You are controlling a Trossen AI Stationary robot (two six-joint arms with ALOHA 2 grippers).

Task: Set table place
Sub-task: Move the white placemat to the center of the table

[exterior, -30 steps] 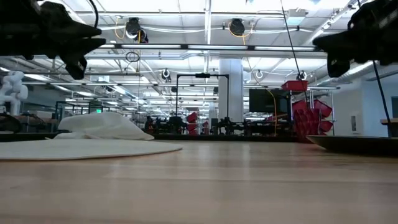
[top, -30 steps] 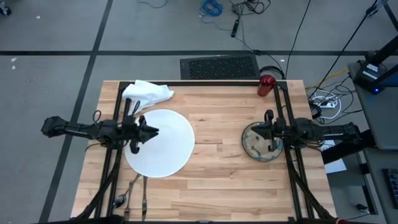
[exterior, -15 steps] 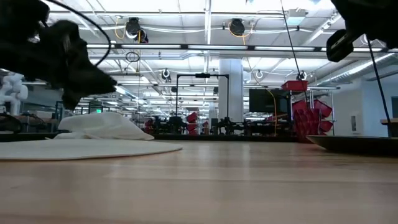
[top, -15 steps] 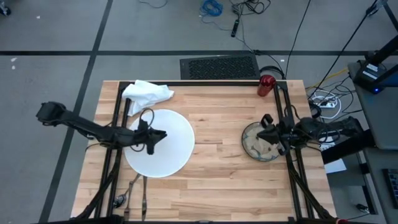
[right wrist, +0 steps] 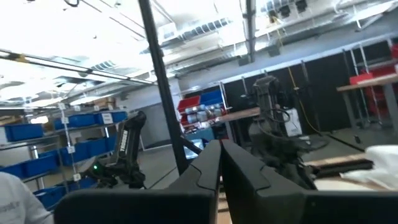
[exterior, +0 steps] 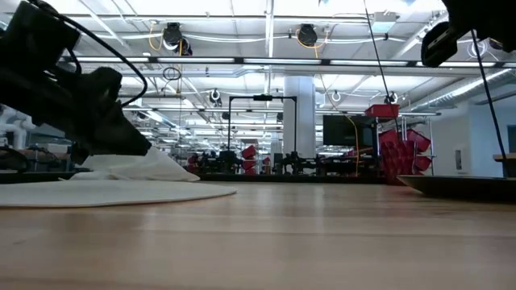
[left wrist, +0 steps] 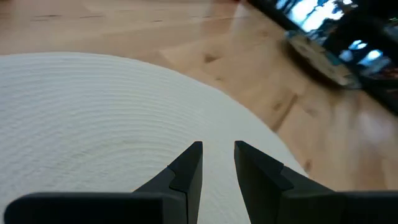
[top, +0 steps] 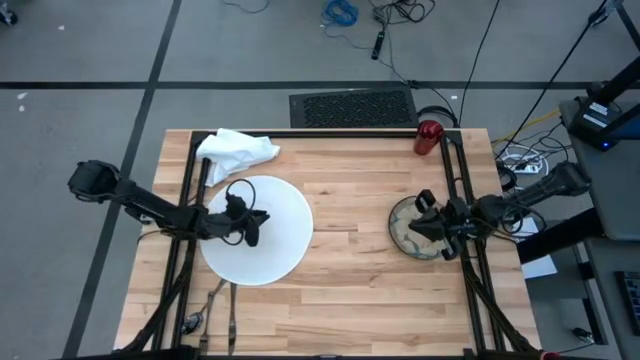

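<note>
Overhead, the bench [top: 350,270] is a pale butcher-block top of long planks edged in black metal, and the setting is still scattered over it. A big round white placemat [top: 285,245] lies left of centre, its surface finely ribbed in concentric rings in the left wrist view, a texture the high view does not show. A crumpled white cloth napkin [top: 237,150] sits just beyond the placemat toward the upper left of the frame; in the low view it rises as a soft mound [exterior: 141,163] behind the placemat's flat edge. A small red cup [top: 429,136] stands at the upper right by the bench's far edge, and dark metal cutlery [top: 215,305] lies at the lower left, just below the placemat. The patterned beige-blue bowl [top: 404,236] rests right of centre; what it holds cannot be told, as the arm covers much of it. The left gripper [top: 248,224] is low over the placemat's left half, its dark fingers [left wrist: 189,167] slightly apart with nothing between them. The right gripper [top: 421,222] is over the bowl, its fingers [right wrist: 208,163] pressed together and empty, pointing into the room with shelving and blue bins.
</note>
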